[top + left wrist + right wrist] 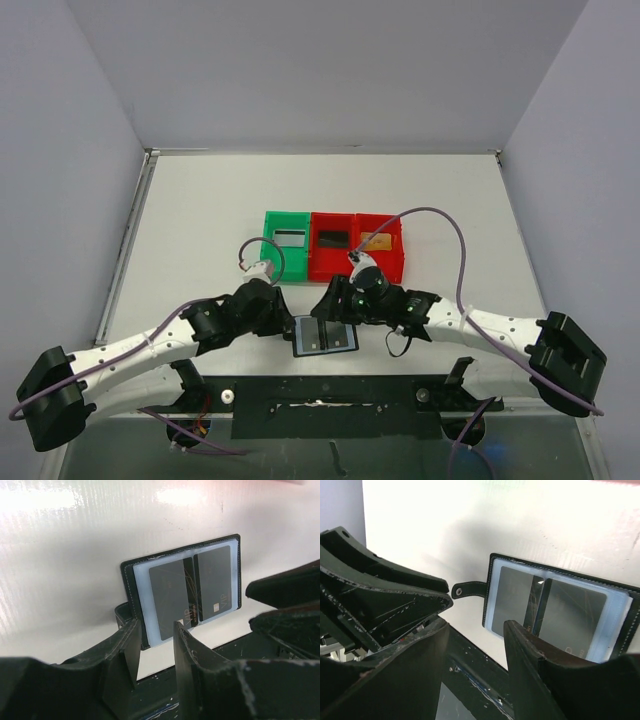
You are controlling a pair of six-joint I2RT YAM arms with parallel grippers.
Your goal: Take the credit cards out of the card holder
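Beyond the card holder (325, 337), three bins stand touching in a row. The green bin (285, 270), beyond and to its left, holds a greyish card (289, 238). The middle red bin (333, 268), straight beyond it, holds a black card (333, 238). The right red bin (392, 262) holds a tan-gold card (377, 241). The card holder lies open and flat, and its glossy blue-grey pockets show two dark cards (215, 582) marked VIP. Its closure tab (465, 590) sticks out to the left. The left end effector (155, 630) sits at the holder's left edge with its fingers apart and gripping nothing. The right end effector (477, 630) sits just beyond the holder, its fingers partly open and empty. The holder rests on a white tabletop (200, 210) near a black strip (330, 400) along the front edge. Pale grey walls (60, 150) enclose the other three sides.
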